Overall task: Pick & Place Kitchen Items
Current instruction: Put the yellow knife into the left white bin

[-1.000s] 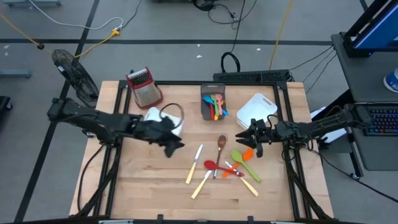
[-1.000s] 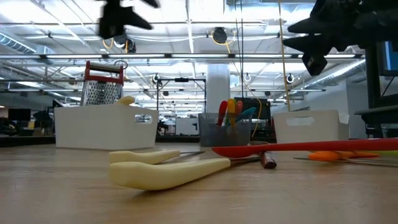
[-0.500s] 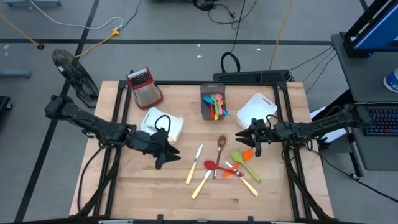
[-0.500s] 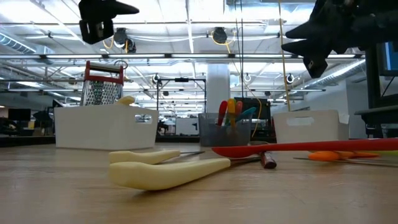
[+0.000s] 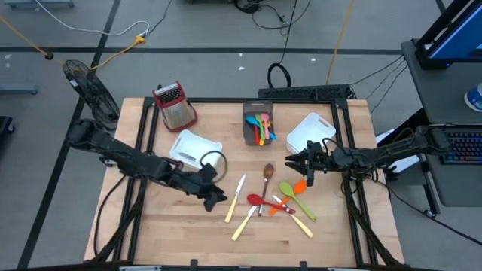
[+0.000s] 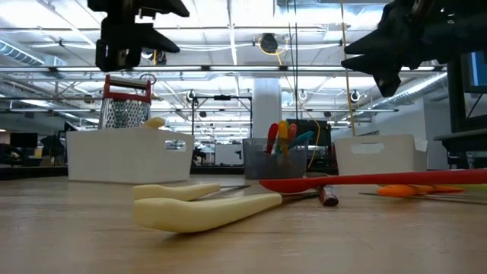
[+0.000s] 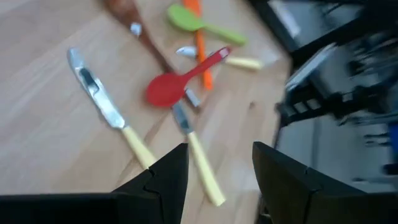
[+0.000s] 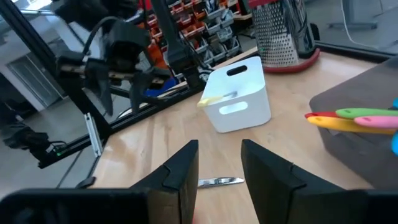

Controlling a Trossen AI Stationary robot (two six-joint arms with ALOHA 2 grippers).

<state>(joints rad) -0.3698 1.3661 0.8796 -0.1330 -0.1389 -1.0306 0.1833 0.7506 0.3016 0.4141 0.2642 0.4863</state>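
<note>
The left gripper (image 5: 213,197) hangs above the table's middle-left, just beside the two cream-handled knives; its two dark fingers (image 7: 168,177) stand apart with a clear gap and nothing between them. In the left wrist view the loose pile lies right ahead: one cream-handled knife (image 7: 112,115) lying alone, a second cream-handled knife (image 7: 198,158) partly under one red spoon (image 7: 180,78), one orange utensil (image 7: 200,43) crossing beneath that red handle, one green spoon (image 7: 196,22), one brown wooden spoon (image 7: 140,34), and one more cream handle (image 7: 244,62) at the far edge. From above, the same cluster sits on the wooden table (image 5: 173,233) between the two arms. The right gripper (image 5: 303,167) hovers at the pile's right edge, over the orange and green pieces; its fingers (image 8: 180,168) are parted too, holding nothing. Farther out there are three bins: one white bin (image 5: 194,149) beside the left arm, with a cream handle (image 8: 214,98) sticking out of it in the right wrist view; one grey bin (image 5: 257,128) at the back centre holding several coloured utensils, red, yellow, green and blue among them, too crowded to count surely; and a second white bin (image 5: 310,134) behind the right gripper. One red-topped box grater (image 5: 175,105) stands at the table's back-left corner.
</note>
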